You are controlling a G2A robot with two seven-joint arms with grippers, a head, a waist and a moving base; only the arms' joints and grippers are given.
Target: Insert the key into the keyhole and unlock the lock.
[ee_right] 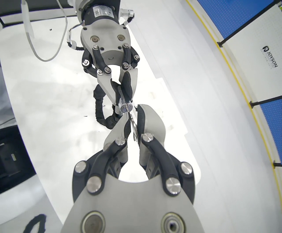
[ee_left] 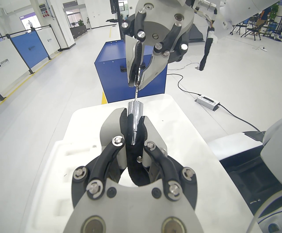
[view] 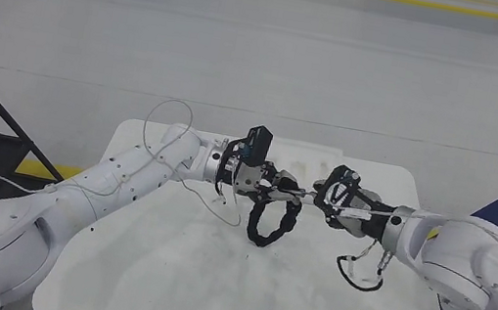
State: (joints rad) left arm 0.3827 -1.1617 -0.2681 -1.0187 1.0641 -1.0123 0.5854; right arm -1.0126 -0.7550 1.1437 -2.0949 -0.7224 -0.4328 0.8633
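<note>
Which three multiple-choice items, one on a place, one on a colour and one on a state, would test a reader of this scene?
1. What holds the lock?
A. the right gripper
B. the left gripper
C. neither

2. What colour is the lock's cable?
A. red
B. black
C. yellow

3. How is the right gripper?
A. shut on the key
B. open, empty
C. shut, empty

Key:
1 B, the left wrist view shows its own fingers clamped on the lock.
2 B, the loop hanging under the lock is black.
3 A, the key sticks out between its fingers toward the lock.
</note>
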